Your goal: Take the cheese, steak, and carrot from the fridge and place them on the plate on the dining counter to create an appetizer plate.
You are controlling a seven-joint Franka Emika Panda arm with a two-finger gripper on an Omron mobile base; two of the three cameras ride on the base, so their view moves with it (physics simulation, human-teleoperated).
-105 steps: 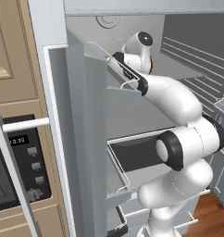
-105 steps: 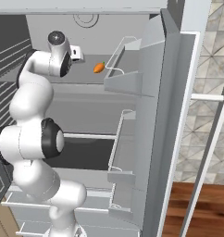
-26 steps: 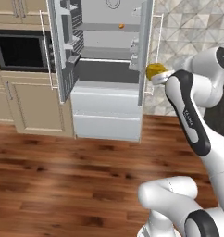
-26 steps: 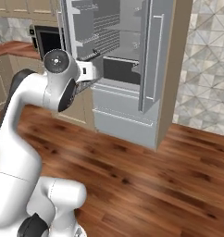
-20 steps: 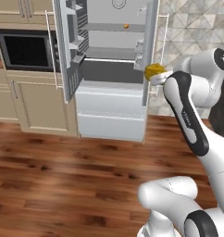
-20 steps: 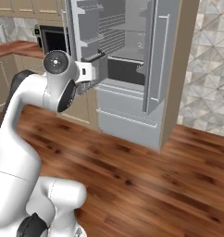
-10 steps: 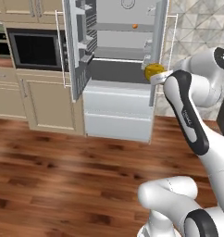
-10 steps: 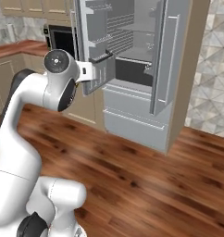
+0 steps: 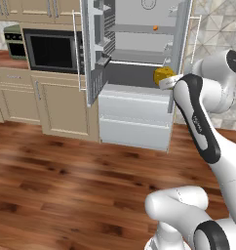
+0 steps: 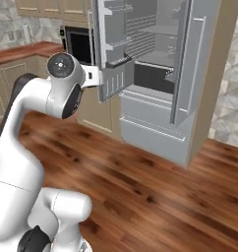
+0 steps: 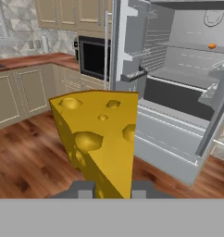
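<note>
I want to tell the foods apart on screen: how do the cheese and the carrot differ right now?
The cheese is a yellow wedge with holes; the carrot is a small orange speck by comparison. The cheese is out of the fridge, clamped in the shut gripper, while the carrot lies untouched on an upper fridge shelf. The cheese looms close to the hand camera; the carrot sits far back. Both are task foods and neither is on a plate yet.
</note>
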